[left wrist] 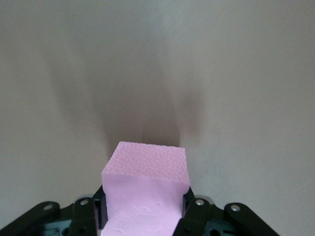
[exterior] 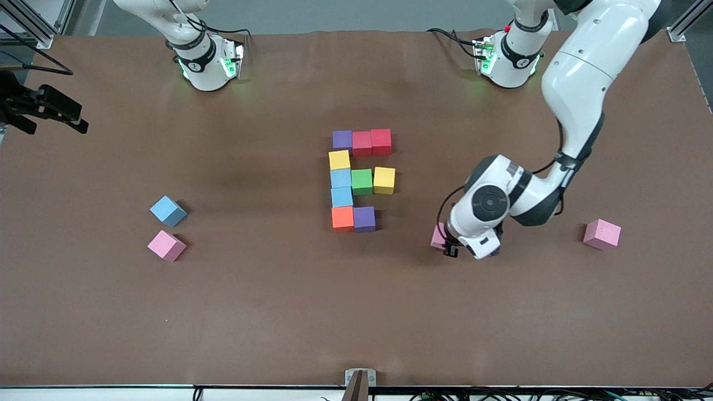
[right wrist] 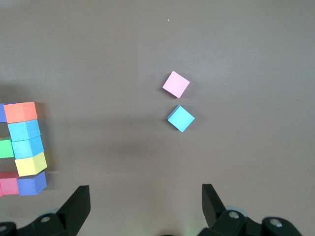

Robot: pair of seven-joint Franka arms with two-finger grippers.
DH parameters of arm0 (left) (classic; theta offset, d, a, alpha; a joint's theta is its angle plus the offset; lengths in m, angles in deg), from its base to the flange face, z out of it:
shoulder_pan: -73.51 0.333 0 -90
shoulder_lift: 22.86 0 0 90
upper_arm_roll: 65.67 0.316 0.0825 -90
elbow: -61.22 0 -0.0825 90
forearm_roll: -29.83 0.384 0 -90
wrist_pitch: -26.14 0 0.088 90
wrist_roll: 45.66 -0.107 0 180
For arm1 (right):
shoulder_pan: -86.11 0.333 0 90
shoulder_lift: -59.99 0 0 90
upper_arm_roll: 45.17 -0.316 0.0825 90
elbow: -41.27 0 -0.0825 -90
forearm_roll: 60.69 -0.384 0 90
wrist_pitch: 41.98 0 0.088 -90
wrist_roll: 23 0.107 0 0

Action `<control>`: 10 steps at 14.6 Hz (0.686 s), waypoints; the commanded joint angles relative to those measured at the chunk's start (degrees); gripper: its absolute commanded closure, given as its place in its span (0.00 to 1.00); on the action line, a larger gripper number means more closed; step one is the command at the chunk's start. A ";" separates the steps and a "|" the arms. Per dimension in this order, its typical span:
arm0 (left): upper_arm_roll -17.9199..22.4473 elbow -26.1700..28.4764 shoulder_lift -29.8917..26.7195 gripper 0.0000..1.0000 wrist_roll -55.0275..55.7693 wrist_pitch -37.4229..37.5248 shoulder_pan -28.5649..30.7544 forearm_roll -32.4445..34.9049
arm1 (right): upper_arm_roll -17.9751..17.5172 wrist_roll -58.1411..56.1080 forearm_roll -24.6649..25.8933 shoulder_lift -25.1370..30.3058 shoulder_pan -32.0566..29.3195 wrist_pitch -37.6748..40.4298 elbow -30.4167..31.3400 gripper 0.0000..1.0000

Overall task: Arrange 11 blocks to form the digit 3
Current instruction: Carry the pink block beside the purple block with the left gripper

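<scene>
At the left of the front view, two loose blocks, pink [exterior: 166, 245] and light blue [exterior: 167, 211], lie toward the right arm's end of the bench [exterior: 278, 312], whose right tool [right wrist: 145, 209] waits spread, while the left tool [exterior: 449, 249] pinches a pink block [left wrist: 146, 184] beside the unfinished digit 3 [exterior: 359, 181].

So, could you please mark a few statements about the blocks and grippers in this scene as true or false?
1. The left gripper is shut on a pink block. True.
2. The right gripper holds a light blue block. False: it is open and holds nothing.
3. The figure already has eleven blocks. False: ten show; the bar nearest the front camera has only an orange block and a purple block.
4. A loose light blue block and a loose pink block lie toward the right arm's end. True.
</scene>
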 commanded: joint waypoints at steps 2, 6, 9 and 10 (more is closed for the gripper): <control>0.40 0.58 -0.80 0.77 14.06 -1.40 -4.13 -0.26 | -0.19 -0.28 0.40 0.29 -0.45 0.00 -0.23 0.00; 0.49 0.58 -0.27 0.77 21.64 -4.22 -7.57 -0.26 | -0.19 -0.28 0.48 0.29 -0.53 -0.09 -0.23 0.00; 0.66 0.14 0.95 0.76 22.71 -5.80 -10.21 0.44 | -0.10 -0.28 0.48 0.29 -0.53 -0.09 -0.32 0.00; 0.75 -0.39 1.31 0.76 22.88 -6.59 -10.82 0.27 | -0.19 -0.28 0.48 0.29 -0.53 -0.09 -0.23 0.00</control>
